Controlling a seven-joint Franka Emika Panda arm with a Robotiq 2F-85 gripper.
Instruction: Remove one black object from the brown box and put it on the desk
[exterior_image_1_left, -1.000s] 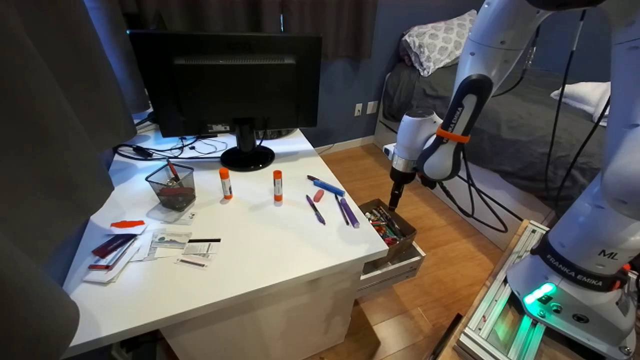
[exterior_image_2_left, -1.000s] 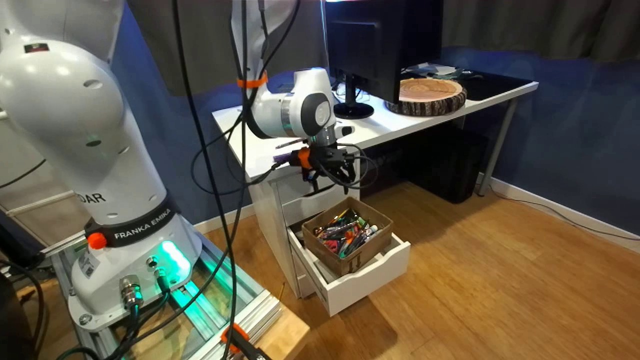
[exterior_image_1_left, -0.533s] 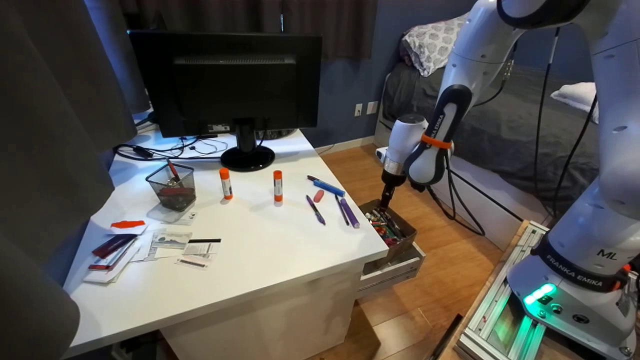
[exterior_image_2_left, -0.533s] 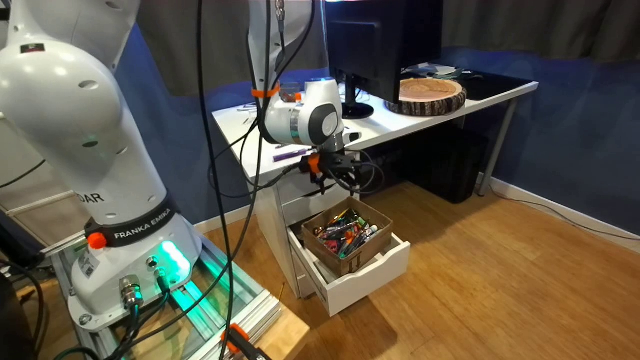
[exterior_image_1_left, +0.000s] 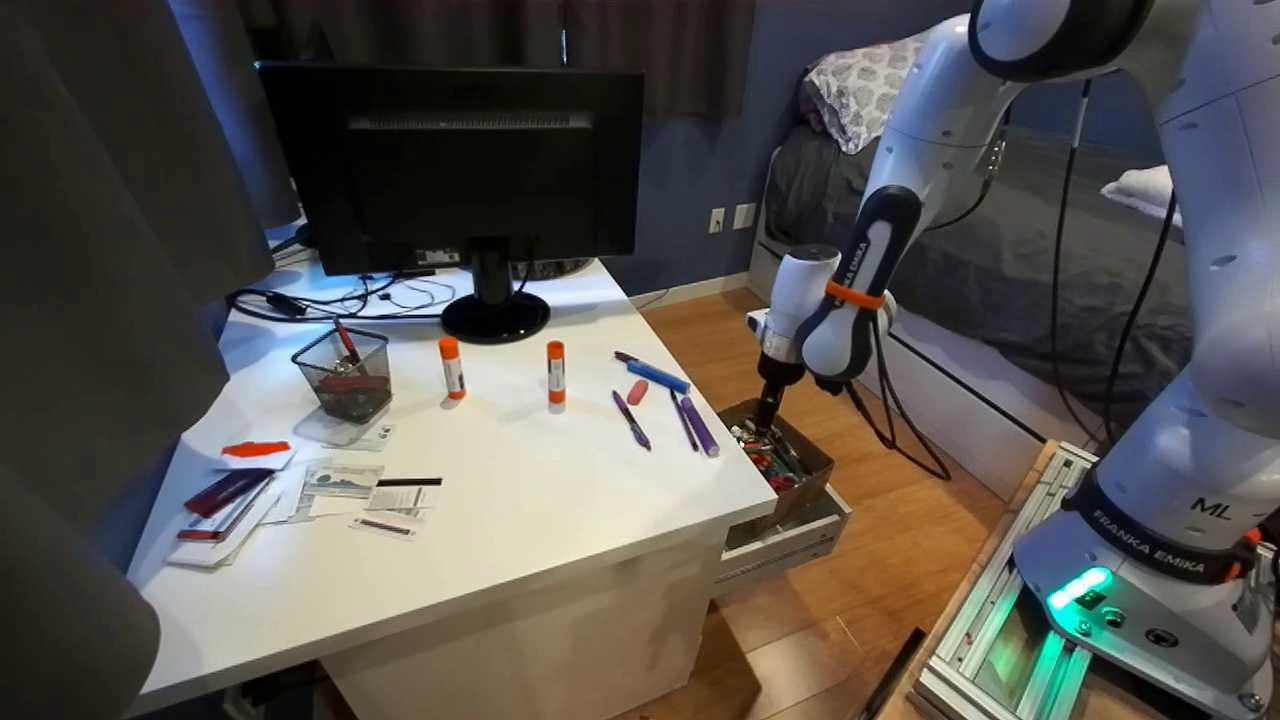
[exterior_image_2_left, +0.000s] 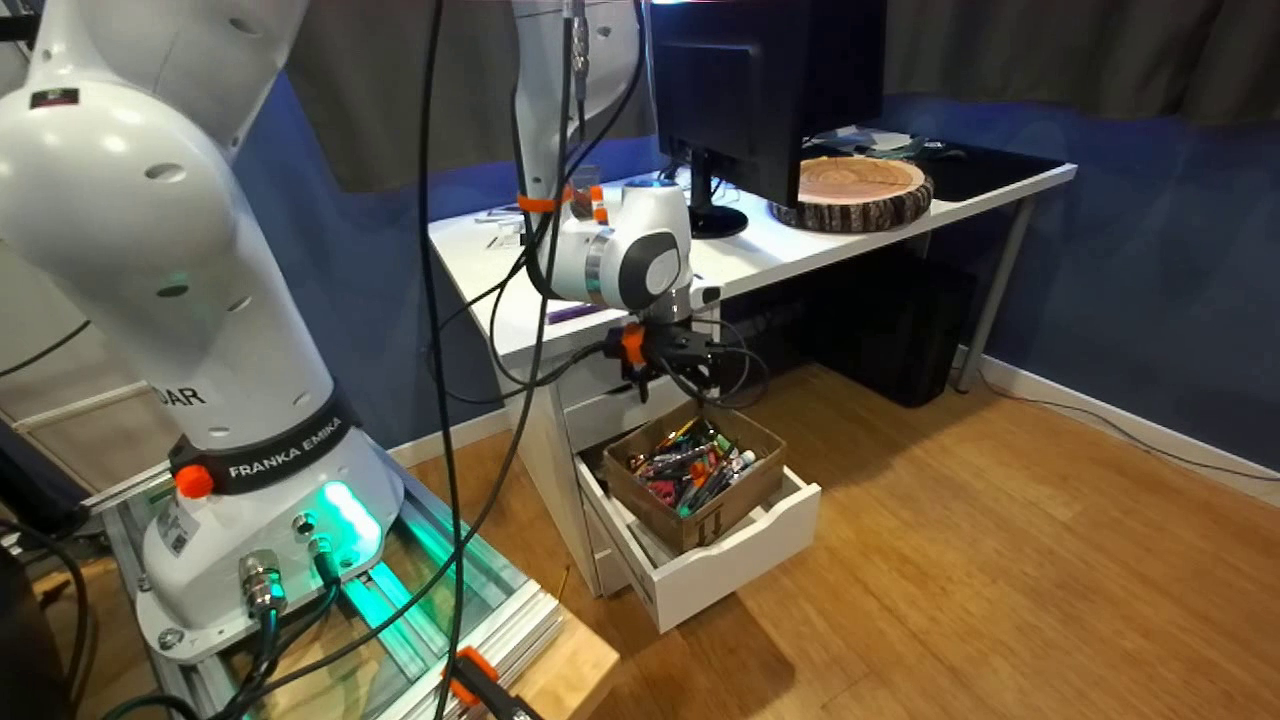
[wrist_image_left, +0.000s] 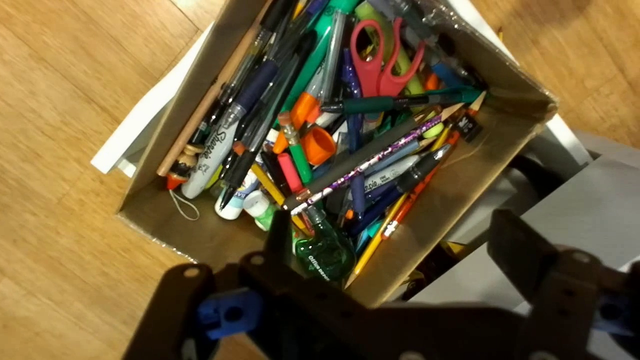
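Note:
The brown box (exterior_image_2_left: 745, 497) is a cardboard box full of pens and pencils in an open white drawer; it also shows in an exterior view (exterior_image_1_left: 808, 482) and the wrist view (wrist_image_left: 480, 170). In the wrist view, a black-gripped pen (wrist_image_left: 241, 172) lies among other pens at the box's left. A dark grey pencil-like stick (wrist_image_left: 370, 155) crosses the middle. My gripper (wrist_image_left: 392, 217) is open and empty, its left finger over the box by a green bottle (wrist_image_left: 325, 252), its right finger beyond the box edge. It hangs above the box's desk side (exterior_image_2_left: 672, 392). The white desk (exterior_image_1_left: 500, 500) stands beside it.
The drawer (exterior_image_2_left: 735, 565) juts out under the desk edge. Purple pens (exterior_image_1_left: 698, 425), a blue marker (exterior_image_1_left: 655, 376) and a pink eraser (exterior_image_1_left: 638, 391) lie near that edge. Glue sticks (exterior_image_1_left: 556, 372), a mesh cup (exterior_image_1_left: 350, 385) and a monitor (exterior_image_1_left: 450, 160) stand farther in.
The arm has lowered, bringing the gripper down toward the box. It has shifted left in an exterior view showing the desk top and right in the exterior view showing the drawer front.

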